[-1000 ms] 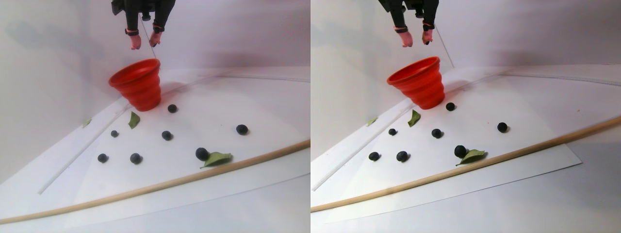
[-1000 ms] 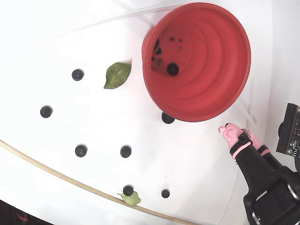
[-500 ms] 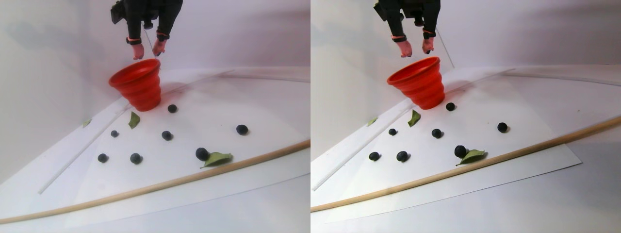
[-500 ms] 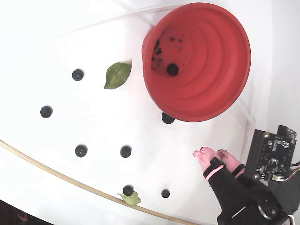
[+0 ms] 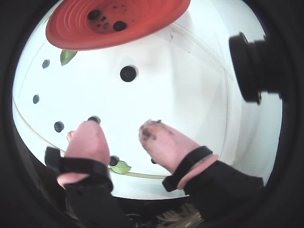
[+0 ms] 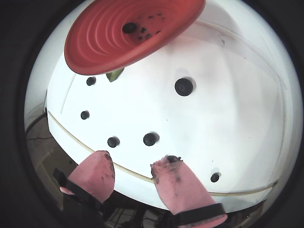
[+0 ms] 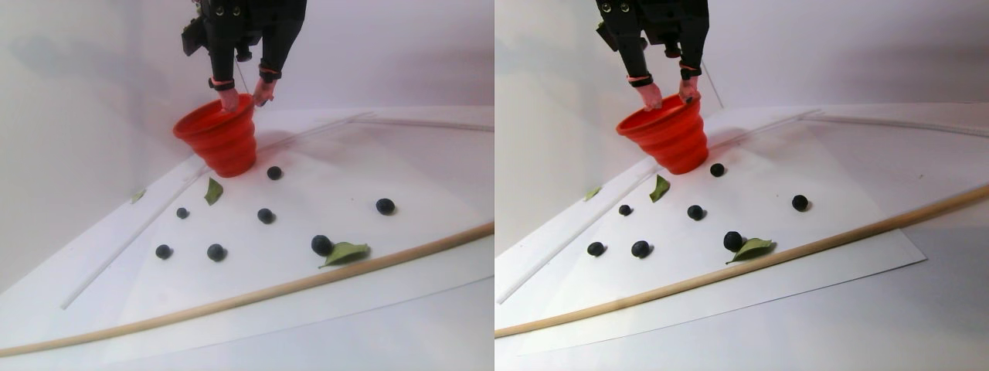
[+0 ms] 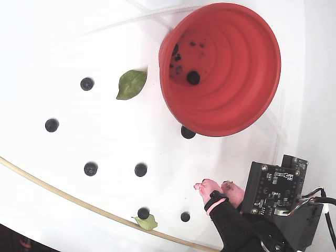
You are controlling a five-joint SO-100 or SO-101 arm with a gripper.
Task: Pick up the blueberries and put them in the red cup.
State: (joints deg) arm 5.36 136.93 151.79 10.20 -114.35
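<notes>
The cup (image 5: 114, 21) is cut off by the top edge in both wrist views, and its rim hides part of a leaf (image 6: 114, 74) in one. Below the cup in the fixed view, one berry (image 8: 187, 132) sits half under its rim. The specks at the cup's bottom are too small to identify.

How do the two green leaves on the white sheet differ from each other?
In the fixed view, the leaf near the red cup lies alone: this larger leaf touches no berry and looks darker green. The smaller leaf is paler, lies against the wooden stick, and has a blueberry right beside it. The larger leaf is far from that stick. Both lie flat on the white sheet and have pointed oval shapes.
</notes>
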